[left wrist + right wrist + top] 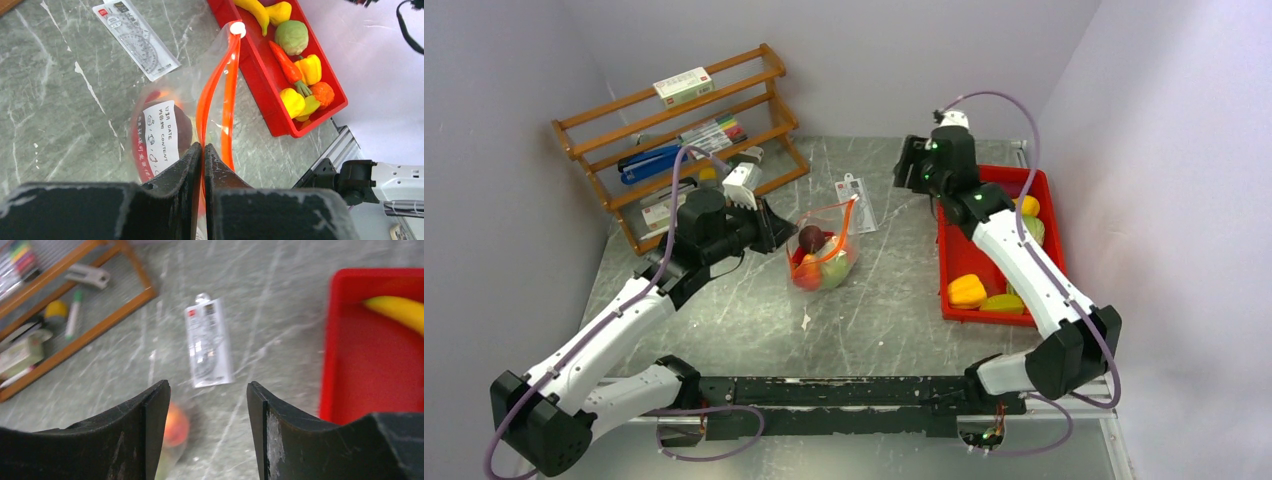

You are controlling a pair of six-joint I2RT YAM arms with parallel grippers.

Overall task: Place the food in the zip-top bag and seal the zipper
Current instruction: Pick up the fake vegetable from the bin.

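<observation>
The clear zip-top bag (826, 256) stands mid-table and holds a dark purple ball (811, 237), a peach ball (807, 276) and a green ball (836, 268). My left gripper (776, 228) is shut on the near end of the red-orange zipper (230, 75). The zipper's two strips gape apart in the middle, and a white slider (237, 28) sits at the far end. My right gripper (913, 165) is open and empty, raised above the table between the bag and the red tray (952, 262). In the right wrist view, the peach ball (176, 425) shows below my open gripper (207, 390).
The red tray (260, 75) holds a banana (254, 9), a green ball (291, 36), a carrot (284, 61), a yellow pepper (311, 67) and other toys. A flat white packet (856, 200) lies behind the bag. A wooden rack (674, 140) stands at the back left.
</observation>
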